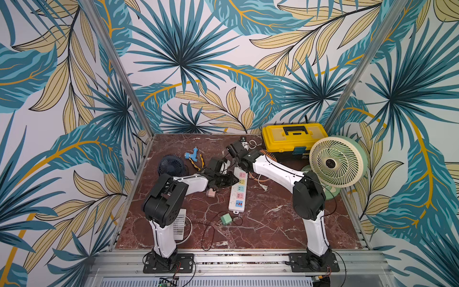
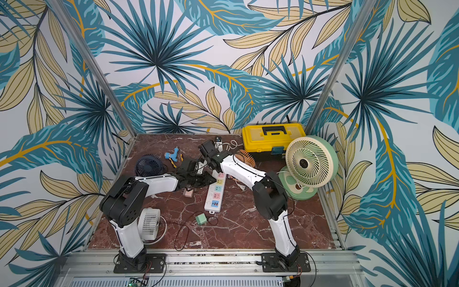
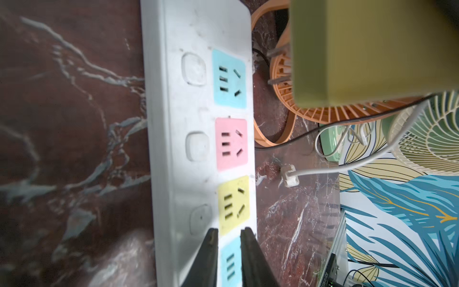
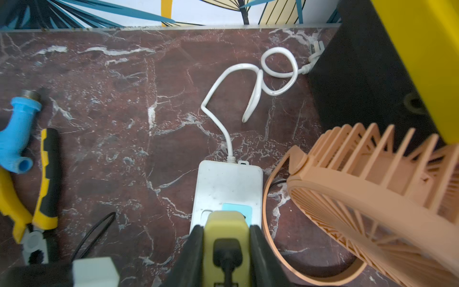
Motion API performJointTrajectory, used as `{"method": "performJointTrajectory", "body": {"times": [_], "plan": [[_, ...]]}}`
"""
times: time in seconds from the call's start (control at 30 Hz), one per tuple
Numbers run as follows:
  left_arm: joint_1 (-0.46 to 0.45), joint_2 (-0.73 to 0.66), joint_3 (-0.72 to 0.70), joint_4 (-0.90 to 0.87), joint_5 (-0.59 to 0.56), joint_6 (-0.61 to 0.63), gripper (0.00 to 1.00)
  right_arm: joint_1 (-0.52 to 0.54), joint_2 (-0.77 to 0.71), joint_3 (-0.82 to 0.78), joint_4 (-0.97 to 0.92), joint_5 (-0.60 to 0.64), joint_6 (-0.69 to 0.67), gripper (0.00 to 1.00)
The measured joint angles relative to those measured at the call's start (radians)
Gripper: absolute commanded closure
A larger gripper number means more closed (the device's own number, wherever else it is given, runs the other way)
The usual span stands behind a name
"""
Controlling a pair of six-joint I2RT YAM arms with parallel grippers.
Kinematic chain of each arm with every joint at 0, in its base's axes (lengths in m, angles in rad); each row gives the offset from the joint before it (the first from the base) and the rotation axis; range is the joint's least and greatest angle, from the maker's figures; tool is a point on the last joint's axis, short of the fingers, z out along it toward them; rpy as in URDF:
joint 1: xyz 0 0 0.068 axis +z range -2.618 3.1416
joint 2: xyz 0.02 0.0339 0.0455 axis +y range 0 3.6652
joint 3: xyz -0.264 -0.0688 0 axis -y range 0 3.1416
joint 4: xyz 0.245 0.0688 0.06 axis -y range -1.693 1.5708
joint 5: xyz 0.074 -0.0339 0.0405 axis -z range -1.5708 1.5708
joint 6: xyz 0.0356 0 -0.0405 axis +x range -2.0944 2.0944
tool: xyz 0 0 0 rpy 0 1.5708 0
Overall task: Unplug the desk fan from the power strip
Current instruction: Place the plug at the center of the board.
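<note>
Now mid-extraction: right gripper (image 4: 226, 248) clamped on the yellow-green plug (image 4: 225, 236), lifted off the power strip (image 3: 198, 139) lying mid-worktop; left gripper (image 3: 229, 258), nearly together, moves over the strip. Next: carry the plug clear.

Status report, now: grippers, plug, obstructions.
Right gripper shut on yellow-green plug adapter, lifted off white power strip. Left gripper moving over strip. Orange fan close beside.
</note>
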Motion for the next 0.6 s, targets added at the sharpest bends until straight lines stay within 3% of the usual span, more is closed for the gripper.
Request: {"method": "performJointTrajectory", "body": {"times": [0.3,0.6], "plan": [[0.028,-0.29,-0.091,0.095,-0.05,0.0,0.77,0.0,-0.051,0.045,-0.005,-0.069,-0.04,0.84],[0.091,-0.461,-0.208,0.116,-0.143,0.0,0.77,-0.006,-0.037,0.177,-0.013,-0.169,-0.068,0.84]]}}
